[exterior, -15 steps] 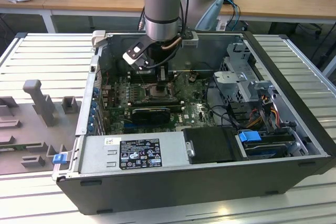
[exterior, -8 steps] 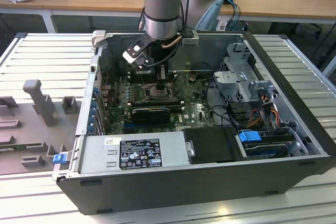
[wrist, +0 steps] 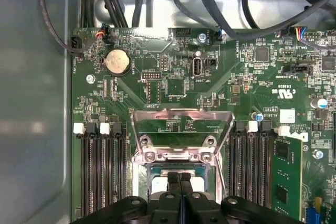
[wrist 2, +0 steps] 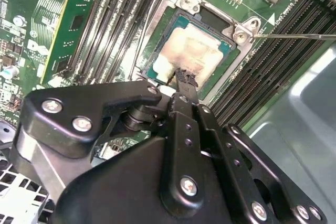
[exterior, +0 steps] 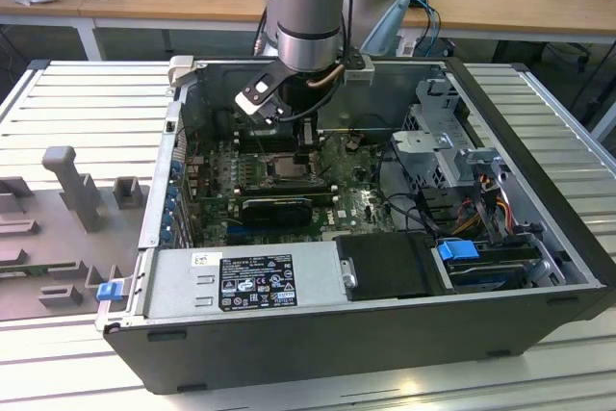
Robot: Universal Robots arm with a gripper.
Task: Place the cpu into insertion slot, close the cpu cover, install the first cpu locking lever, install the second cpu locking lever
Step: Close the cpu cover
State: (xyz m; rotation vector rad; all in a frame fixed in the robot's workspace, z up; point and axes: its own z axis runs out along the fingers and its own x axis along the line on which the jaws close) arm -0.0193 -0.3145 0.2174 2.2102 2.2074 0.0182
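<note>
- Shut tight with nothing held: jaws of gripper, tips at edge of cpu.
- Seated flat in insertion slot: cpu.
- Raised open beyond the slot: cpu cover.

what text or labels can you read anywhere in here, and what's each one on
black label on the power supply: print too small to read
white sticker beside it: too small to read
white lettering on the motherboard: too fine to read
top of the cpu: no print seen
</note>
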